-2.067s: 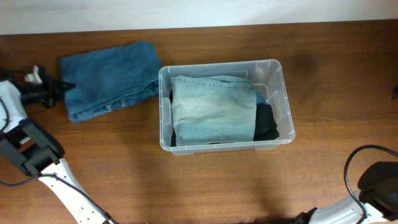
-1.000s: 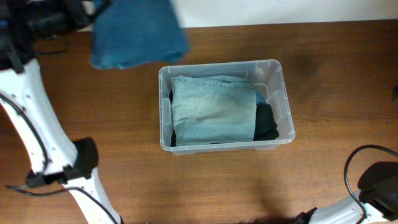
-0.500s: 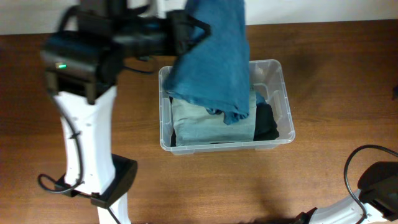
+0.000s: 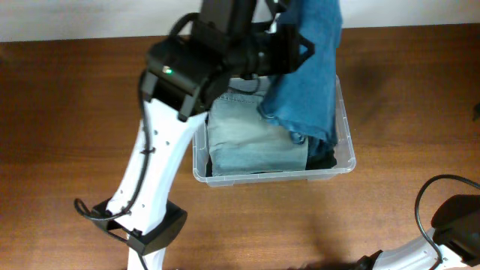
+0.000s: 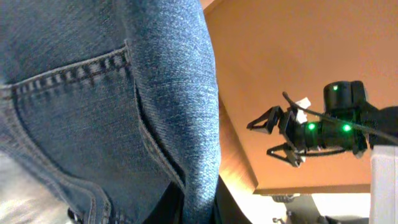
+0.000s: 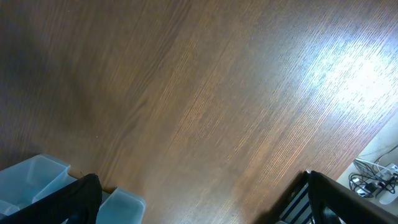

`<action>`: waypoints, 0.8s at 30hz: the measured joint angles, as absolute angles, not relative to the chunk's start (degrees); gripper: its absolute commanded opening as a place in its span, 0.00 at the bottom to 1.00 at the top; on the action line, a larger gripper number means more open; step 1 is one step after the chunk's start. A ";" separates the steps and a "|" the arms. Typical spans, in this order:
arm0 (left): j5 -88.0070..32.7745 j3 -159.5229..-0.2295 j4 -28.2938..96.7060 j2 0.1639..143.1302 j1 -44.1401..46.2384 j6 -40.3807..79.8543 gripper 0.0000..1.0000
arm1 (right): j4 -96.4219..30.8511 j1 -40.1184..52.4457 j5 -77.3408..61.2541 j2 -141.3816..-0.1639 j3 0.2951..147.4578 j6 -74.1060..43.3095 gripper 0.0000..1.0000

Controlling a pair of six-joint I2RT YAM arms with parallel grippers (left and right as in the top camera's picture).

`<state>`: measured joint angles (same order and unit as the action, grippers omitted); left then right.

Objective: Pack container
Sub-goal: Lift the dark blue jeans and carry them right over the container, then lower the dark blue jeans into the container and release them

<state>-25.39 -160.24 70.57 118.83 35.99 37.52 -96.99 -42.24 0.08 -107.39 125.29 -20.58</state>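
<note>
Left gripper [image 5: 188,208] pinches fold of dark blue jeans [image 4: 311,67], holds them up. Jeans hang over right part of container [image 4: 347,161], low end above clothes inside. Container sits in middle of worktop [image 4: 90,112]. Pale folded jeans [image 4: 251,139] lie in it, dark cloth [image 4: 324,159] by right wall. Right gripper [image 6: 205,199] spread wide over worktop, well apart from container.

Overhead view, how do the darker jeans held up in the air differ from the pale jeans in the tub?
The darker jeans are deep blue; the pale jeans are a faded, washed-out blue. The darker jeans hang bunched above the container, while the pale jeans lie folded flat inside it. Both are denim.
</note>
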 measured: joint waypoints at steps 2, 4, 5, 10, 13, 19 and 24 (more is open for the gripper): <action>-24.08 -159.30 68.95 118.83 37.10 39.07 0.01 | -96.99 -42.24 0.08 -107.39 125.29 -20.56 0.98; -23.42 -158.82 67.81 118.83 37.85 40.25 0.01 | -96.99 -42.24 0.08 -107.39 125.29 -20.58 0.98; -23.14 -158.67 67.37 118.85 38.15 40.97 0.01 | -96.99 -42.24 0.08 -107.39 125.29 -20.53 0.98; -22.22 -158.56 66.59 118.85 39.53 43.53 0.01 | -96.99 -42.24 0.08 -107.39 125.29 -20.58 0.98; -22.00 -158.54 66.59 118.85 40.53 44.12 0.01 | -96.99 -42.24 0.08 -107.39 125.29 -20.58 0.98; -22.02 -158.45 65.52 118.93 41.76 44.69 0.01 | -96.99 -42.24 0.08 -107.39 125.29 -20.56 0.98; -22.00 -158.45 63.57 119.55 42.33 45.74 0.01 | -96.99 -42.24 0.08 -107.39 125.29 -20.53 0.99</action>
